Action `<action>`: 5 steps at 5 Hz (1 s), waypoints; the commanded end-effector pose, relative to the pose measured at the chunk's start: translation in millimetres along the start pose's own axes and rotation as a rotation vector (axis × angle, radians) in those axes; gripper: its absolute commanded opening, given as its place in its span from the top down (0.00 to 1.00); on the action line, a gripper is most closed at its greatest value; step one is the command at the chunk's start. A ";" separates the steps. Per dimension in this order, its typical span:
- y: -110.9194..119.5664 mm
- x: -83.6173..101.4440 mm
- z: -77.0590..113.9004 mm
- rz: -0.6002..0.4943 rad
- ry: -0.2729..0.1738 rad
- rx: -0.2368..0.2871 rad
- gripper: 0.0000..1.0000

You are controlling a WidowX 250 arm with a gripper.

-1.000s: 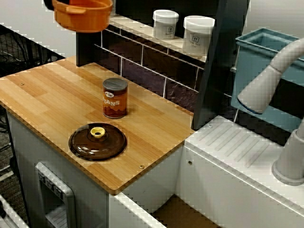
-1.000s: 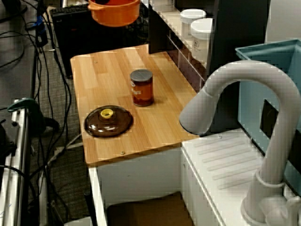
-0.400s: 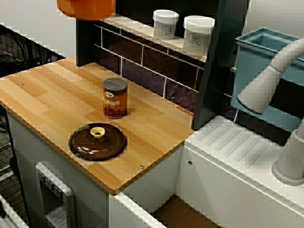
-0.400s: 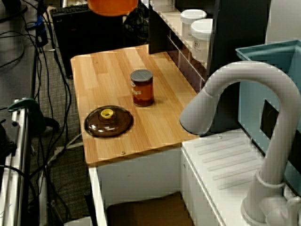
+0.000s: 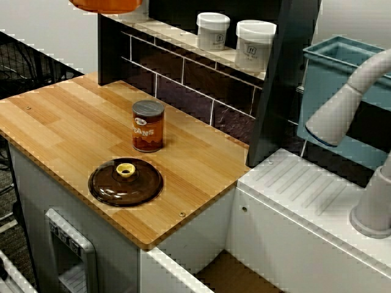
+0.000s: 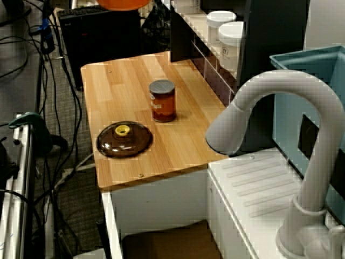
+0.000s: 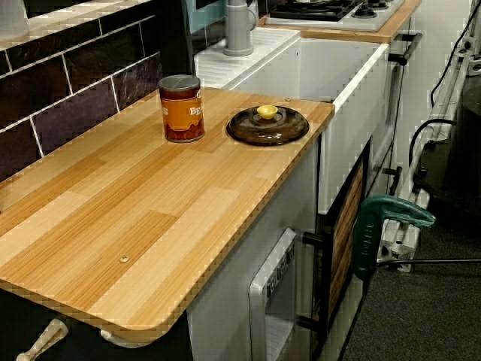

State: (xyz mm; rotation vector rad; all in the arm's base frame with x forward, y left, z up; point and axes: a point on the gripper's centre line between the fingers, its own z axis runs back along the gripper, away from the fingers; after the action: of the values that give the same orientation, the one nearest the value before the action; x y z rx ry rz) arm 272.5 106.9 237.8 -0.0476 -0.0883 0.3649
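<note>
Only the underside of an orange pot (image 5: 105,5) shows, at the top edge of the view from the counter's front; the view from the sink end also catches the pot (image 6: 123,3). It hangs high above the far left end of the wooden counter (image 5: 67,122). What carries it is cut off, and no gripper shows in any view. On the counter stand a brown can (image 5: 148,126) with a grey top and, nearer the front edge, a dark brown lid (image 5: 126,182) with a yellow knob. The low view along the counter shows the can (image 7: 181,107) and lid (image 7: 267,124) side by side.
Two white jars (image 5: 212,30) (image 5: 255,44) sit on the tiled shelf behind the counter. A grey faucet (image 5: 348,104) arches over the white drainboard (image 5: 305,189) to the right, with a blue bin (image 5: 342,91) behind it. A green clamp (image 7: 383,226) is fixed to a metal bar beside the cabinet.
The orange pot has risen steadily: a second ago its rim and handle were in view, now only its bottom shows. Can and lid have not moved.
</note>
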 end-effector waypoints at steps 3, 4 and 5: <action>32.4 29.5 2.9 -0.619 -0.032 0.083 1.00; 42.5 37.3 -6.9 -0.653 -0.032 0.072 1.00; 57.0 45.9 -22.0 -0.618 -0.035 0.089 1.00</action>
State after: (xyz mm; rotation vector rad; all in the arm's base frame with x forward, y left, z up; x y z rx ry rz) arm 300.3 164.5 202.2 0.0501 -0.0815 -0.2543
